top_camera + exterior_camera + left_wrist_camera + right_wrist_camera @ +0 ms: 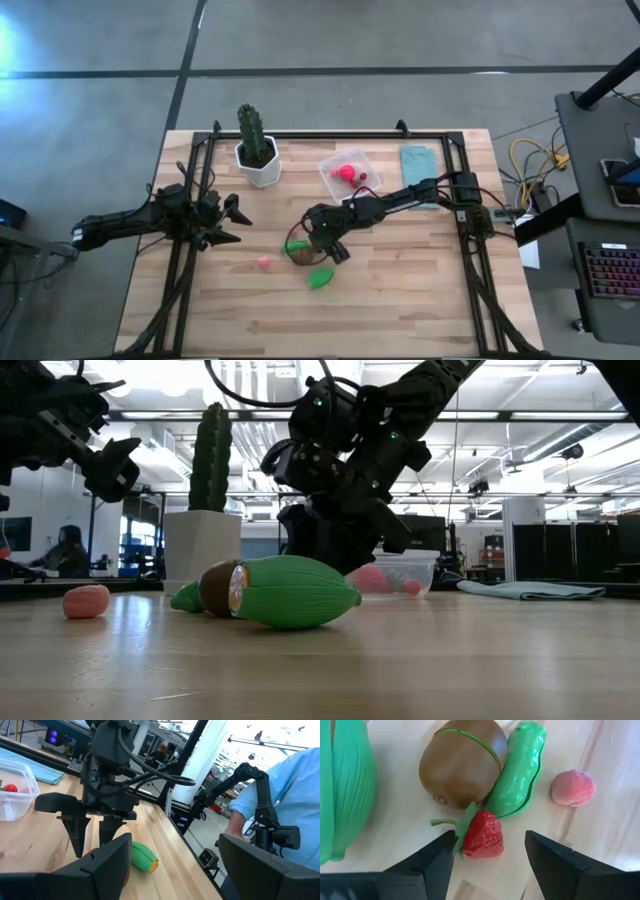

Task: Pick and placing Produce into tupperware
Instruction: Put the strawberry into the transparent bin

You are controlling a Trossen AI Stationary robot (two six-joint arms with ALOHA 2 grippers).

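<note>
Right tool [490, 855] hung over the strawberry [483, 836], fingers spread to either side, nothing pinched yet, likely lined up to close on it. Just beyond the strawberry: brown kiwi [458, 765], green pod [517, 767], pink peach [573, 787]. Farther from the strawberry, toward the cactus [251, 128]: tupperware [330, 168], already holding red pieces. Left tool [235, 222] waited well apart, fingers spread, empty.

A cactus [251, 130] stood upright in a white pot [262, 165] near the far edge of the table [400, 300], toward its left side. A light blue cloth [419, 163] lay flat near the far right corner. In the left wrist view a person in a light blue shirt [280, 795] was beyond the table. Yellow cables [530, 160] lay on the floor to the right.
</note>
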